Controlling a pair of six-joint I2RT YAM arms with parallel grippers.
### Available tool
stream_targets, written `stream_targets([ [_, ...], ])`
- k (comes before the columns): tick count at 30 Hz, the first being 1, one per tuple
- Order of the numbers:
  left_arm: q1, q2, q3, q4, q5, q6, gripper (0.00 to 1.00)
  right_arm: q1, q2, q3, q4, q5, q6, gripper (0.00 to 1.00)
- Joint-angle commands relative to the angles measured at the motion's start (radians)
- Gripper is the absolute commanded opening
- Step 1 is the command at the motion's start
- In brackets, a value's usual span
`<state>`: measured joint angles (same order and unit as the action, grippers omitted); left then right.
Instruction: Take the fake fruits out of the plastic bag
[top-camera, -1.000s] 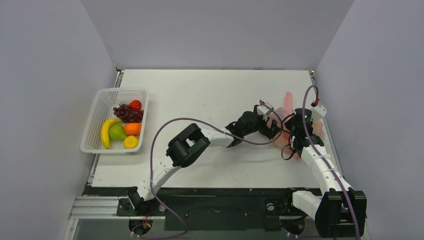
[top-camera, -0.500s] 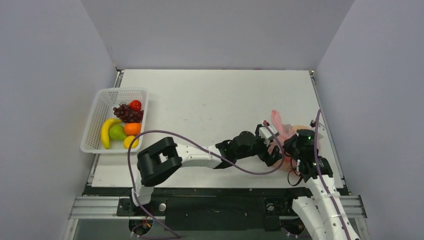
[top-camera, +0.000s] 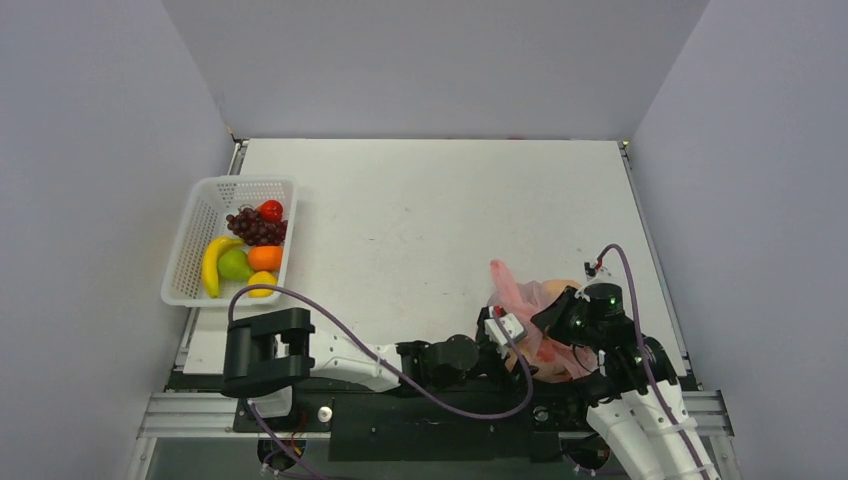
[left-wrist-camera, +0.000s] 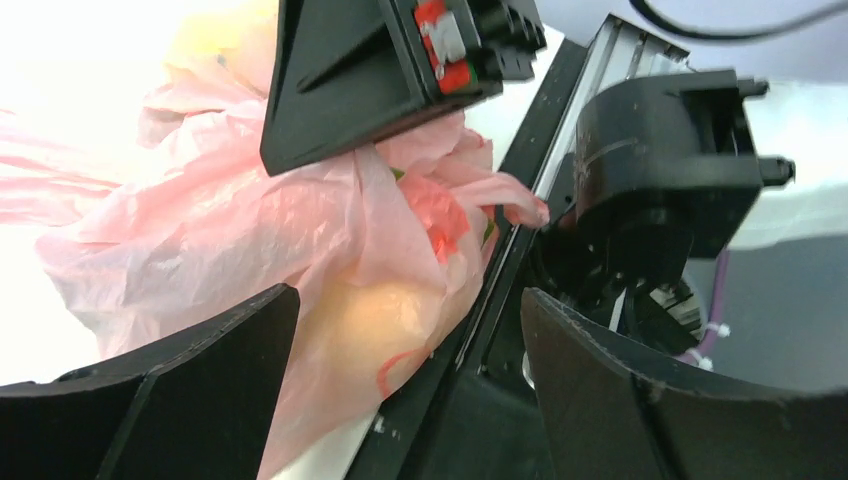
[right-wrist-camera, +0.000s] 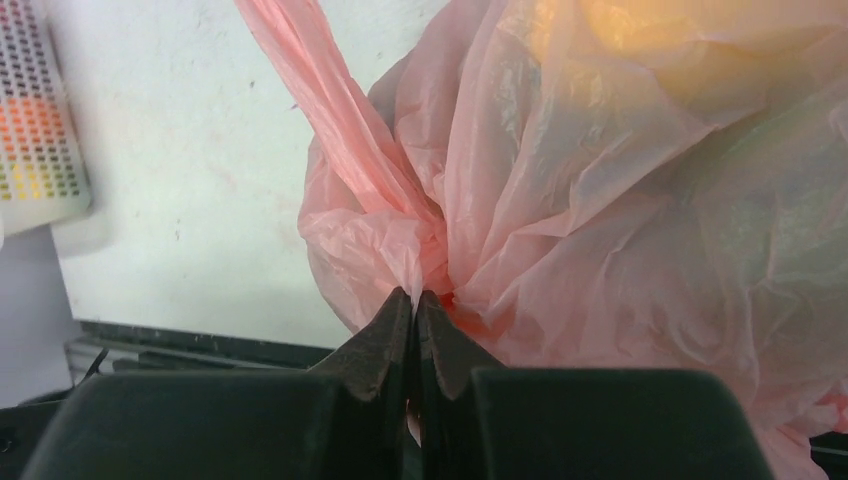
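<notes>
My right wrist cam gave the clearest read. My right gripper was pinched shut on a gathered fold of the bag, right where a twisted handle came down. A yellow-orange lump glowed through the film up top (some fruit, couldn't tell which).

The left wrist cam showed what that one didn't. My left gripper stood wide open, with the bag's bulge sitting between the fingers and not squeezed.

Only the top cam placed everything. The bag was at the near right edge of the table with both grippers crowded on it. Well apart at the left edge sat the basket, holding a banana, grapes, an orange and a few more.

From up there the arms covered much of the bag, so neither grip was readable. The left cam's upper left corner was blown out white.
</notes>
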<state>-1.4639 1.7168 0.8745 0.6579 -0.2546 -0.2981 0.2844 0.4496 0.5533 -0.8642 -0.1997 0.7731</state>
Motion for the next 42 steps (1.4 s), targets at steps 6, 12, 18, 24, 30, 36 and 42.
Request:
stream_targets([
  [6,-0.074,-0.134,-0.039,0.048,-0.302,0.061,0.87,0.027,0.088,0.078,0.047,-0.065,-0.110,0.19],
  [12,-0.070,-0.027,0.084,0.025,-0.379,0.129,0.91,0.028,0.104,0.231,-0.139,0.331,-0.096,0.55],
  [18,-0.014,0.056,0.211,-0.143,-0.404,0.092,0.89,0.025,0.126,0.249,-0.211,0.476,-0.054,0.56],
  [24,0.047,0.096,0.237,-0.196,-0.281,0.012,0.54,0.023,0.133,0.160,-0.202,0.409,0.003,0.51],
  [30,0.094,0.053,0.157,-0.161,-0.192,-0.058,0.50,0.026,0.130,0.080,-0.160,0.218,0.006,0.46],
  [36,0.122,0.071,0.161,-0.151,-0.025,-0.136,0.57,0.025,0.104,0.079,-0.152,0.219,-0.013,0.51],
  [42,0.122,0.056,0.127,-0.133,-0.008,-0.162,0.44,0.025,0.155,0.032,-0.081,0.153,-0.013,0.52],
])
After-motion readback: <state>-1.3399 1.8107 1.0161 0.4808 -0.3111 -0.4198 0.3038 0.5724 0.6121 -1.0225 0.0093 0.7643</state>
